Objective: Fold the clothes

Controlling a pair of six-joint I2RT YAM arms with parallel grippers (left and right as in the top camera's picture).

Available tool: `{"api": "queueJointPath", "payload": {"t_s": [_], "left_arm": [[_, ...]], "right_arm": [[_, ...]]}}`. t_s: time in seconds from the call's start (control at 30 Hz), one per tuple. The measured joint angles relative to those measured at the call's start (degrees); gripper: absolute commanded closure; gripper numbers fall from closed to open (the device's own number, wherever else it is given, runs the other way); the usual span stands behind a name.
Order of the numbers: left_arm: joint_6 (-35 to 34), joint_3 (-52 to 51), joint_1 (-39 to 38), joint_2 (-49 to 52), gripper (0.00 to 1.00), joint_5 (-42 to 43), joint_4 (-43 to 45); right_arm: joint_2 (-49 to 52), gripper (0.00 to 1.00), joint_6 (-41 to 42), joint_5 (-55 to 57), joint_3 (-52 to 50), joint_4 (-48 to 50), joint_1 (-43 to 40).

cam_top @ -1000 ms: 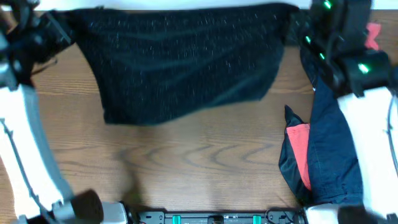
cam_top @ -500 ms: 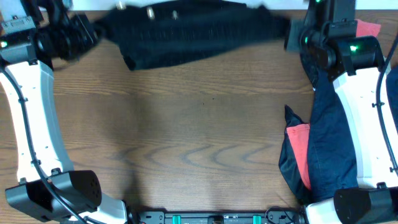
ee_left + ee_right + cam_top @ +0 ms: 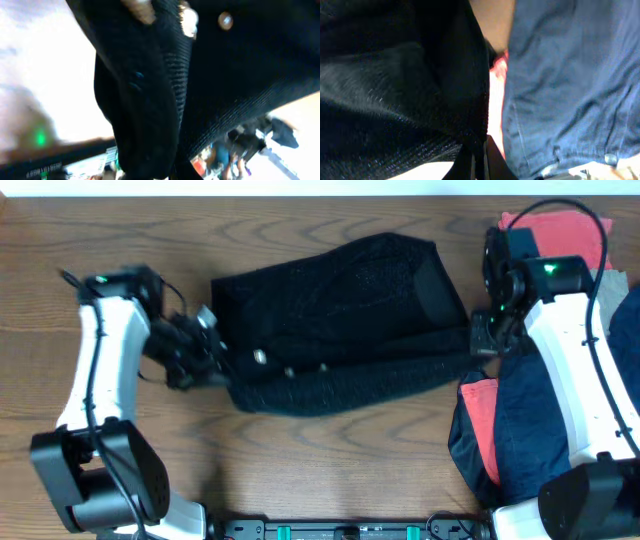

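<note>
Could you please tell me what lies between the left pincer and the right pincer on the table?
The black fuzzy skirt-like garment spans the stretch from left pincer to right pincer, each shut on an end; the overhead view shows it.

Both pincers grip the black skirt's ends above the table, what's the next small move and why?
Probably open both and let go: the black skirt is being spread out on the table, its near edge still held up, the left pincer and right pincer shut on its ends, so this edge has yet to be laid.

One black garment, one navy garment, two arms
</note>
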Motion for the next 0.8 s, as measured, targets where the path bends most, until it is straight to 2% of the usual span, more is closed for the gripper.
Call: {"api": "queueJointPath", "payload": {"t_s": [0.13, 0.3, 0.33, 0.37, 0.43, 0.47, 0.5, 0.53, 0.63, 0.8], "left_arm": [[3.65, -7.76, -0.52, 0.00, 0.94, -0.02, -0.92], [6.88, -12.04, -0.52, -0.04, 0.94, 0.00, -2.86], [7.28, -12.39, -0.52, -0.31, 0.90, 0.00, -2.91], [7.74, -12.55, -0.52, -0.66, 0.79, 0.00, -2.86], [8.15, -12.57, -0.52, -1.66, 0.48, 0.00, -2.58], [8.39, -12.57, -0.52, -2.14, 0.40, 0.02, -2.54], [8.46, -12.57, -0.52, -2.54, 0.36, 0.02, -2.43], [8.57, -12.57, -0.52, -2.75, 0.33, 0.00, -2.29], [8.83, -12.57, -0.52, -2.89, 0.32, 0.00, -1.60], [8.96, -12.57, -0.52, -2.89, 0.32, -0.02, 2.34]], "right_arm": [[0.00, 0.99, 1.46, 0.90, -3.45, -1.60, -0.46], [0.00, 0.99, 2.58, 1.33, -5.11, -1.36, -0.52], [0.00, 0.99, 2.67, 1.31, -5.11, -0.98, -0.52], [0.00, 0.99, 2.75, 1.27, -5.11, -0.74, -0.52], [0.00, 0.98, 2.80, 1.03, -5.11, -0.55, -0.52], [0.00, 0.79, 2.78, 0.85, -5.11, -0.55, -0.52], [0.00, 0.48, 2.91, 0.59, -5.11, -0.74, -0.50], [0.00, 0.29, 2.91, 0.55, -5.11, -1.07, -0.52], [0.00, 0.29, 2.27, 0.33, -5.11, -1.44, -0.52], [0.00, 0.36, 1.14, -0.02, -5.09, 2.71, -0.81]]}}
